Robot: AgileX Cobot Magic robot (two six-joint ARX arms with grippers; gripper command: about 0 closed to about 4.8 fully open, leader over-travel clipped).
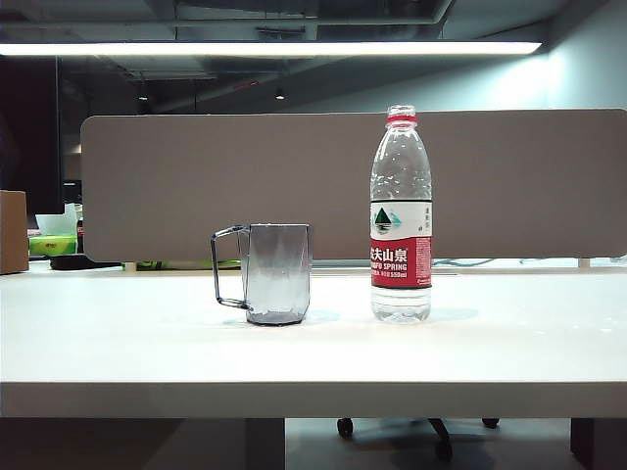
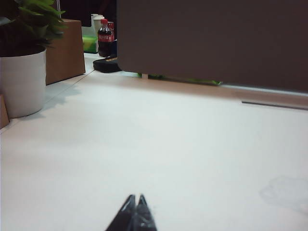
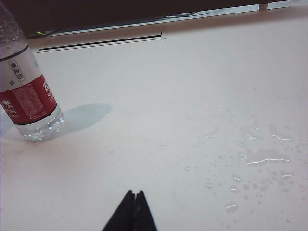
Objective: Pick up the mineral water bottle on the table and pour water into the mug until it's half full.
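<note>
Pre-grasp, nothing held. Tall clear plastic bottle w/ red label (image 1: 401, 217) stands on white table (image 1: 147, 333) beside grey-tinted faceted mug (image 1: 275, 273). Left gripper (image 2: 134, 202) & right gripper (image 3: 134, 196) both closed, low over table. Next: right one must open & reach bottle.

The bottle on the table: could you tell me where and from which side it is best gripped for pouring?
Grip the bottle around its labelled middle, probably side-on from the right, away from the mug. It stands upright, uncapped and round; the right gripper is nearer.
</note>
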